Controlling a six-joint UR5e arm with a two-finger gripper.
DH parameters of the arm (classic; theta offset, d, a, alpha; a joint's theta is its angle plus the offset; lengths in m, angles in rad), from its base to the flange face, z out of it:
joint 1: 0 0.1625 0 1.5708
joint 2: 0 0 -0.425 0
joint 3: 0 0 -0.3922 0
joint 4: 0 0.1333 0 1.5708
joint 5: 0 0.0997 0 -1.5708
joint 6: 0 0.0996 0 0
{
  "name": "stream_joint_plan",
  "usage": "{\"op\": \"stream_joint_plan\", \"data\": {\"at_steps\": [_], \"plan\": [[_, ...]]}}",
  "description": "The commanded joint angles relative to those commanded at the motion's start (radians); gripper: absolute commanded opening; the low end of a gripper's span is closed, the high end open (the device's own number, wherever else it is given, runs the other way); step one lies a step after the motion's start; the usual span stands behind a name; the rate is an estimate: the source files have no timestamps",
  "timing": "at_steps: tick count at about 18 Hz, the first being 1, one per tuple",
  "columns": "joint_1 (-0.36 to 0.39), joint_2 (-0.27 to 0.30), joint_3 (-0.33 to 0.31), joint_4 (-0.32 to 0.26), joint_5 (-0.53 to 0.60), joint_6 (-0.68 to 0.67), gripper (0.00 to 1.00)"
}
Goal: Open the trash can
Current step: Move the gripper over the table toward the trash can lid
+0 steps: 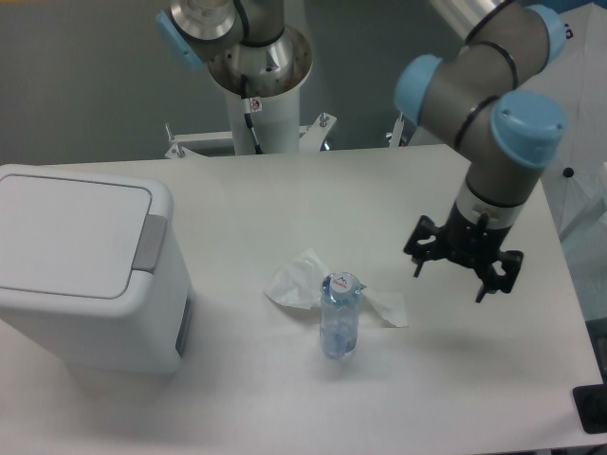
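The trash can (pixel 85 270) is a large white boxy bin at the table's left side. Its flat lid (pixel 66 232) lies shut, with a grey push tab (pixel 147 243) on its right edge. My gripper (pixel 448 282) hangs above the table's right half, far from the bin. Its black fingers (pixel 418 268) are spread apart with nothing between them.
A clear plastic water bottle (pixel 340 316) stands upright at the table's middle front. A crumpled white tissue (pixel 308 286) lies behind and beside it. The arm's white base column (pixel 261 104) rises behind the table's far edge. A dark object (pixel 590 408) sits at the lower right corner.
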Motion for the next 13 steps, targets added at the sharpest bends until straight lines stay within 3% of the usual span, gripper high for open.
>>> {"op": "stream_joint_plan", "data": {"at_steps": [6, 13], "plan": [[-0.061, 0.087, 0.015, 0.003, -0.08, -0.193, 1.0], [-0.104, 0.137, 0.021, 0.043, -0.373, -0.439, 1.0]]}}
